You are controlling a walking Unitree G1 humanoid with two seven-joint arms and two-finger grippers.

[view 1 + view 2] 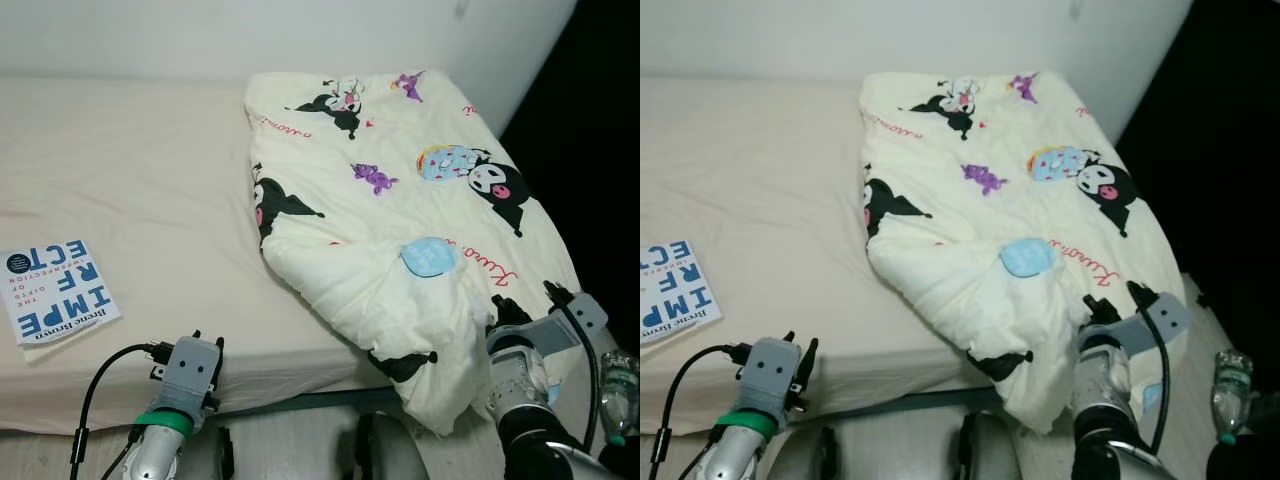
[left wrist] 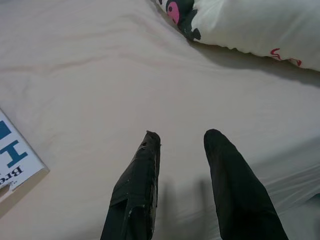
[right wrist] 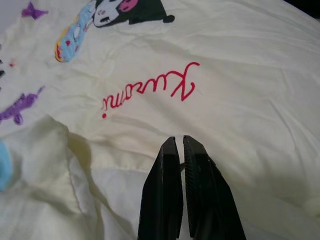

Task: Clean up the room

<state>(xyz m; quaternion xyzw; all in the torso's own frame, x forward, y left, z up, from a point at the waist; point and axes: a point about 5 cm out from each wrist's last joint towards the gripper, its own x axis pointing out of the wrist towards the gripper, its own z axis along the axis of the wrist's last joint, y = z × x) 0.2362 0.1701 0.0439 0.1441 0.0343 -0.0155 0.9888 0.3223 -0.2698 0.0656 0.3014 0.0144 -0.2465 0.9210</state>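
Left gripper [image 2: 182, 137]: raised at the near edge of the bed [image 1: 150, 190], fingers parted, empty, above bare beige sheet. Right gripper [image 3: 180, 142]: raised at the bed's near right corner, fingers pressed together over the quilt [image 1: 400, 210], nothing visibly between them. Quilt: cream, cartoon-printed, bunched on the bed's right half, one corner hanging over the near edge. Book [image 1: 55, 290]: flat on the left part of the bed. Bottle [image 1: 618, 385]: on the floor, far right.

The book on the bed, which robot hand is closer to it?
Left. The left gripper is over the sheet beside the book; the right gripper is far across, at the blanket.
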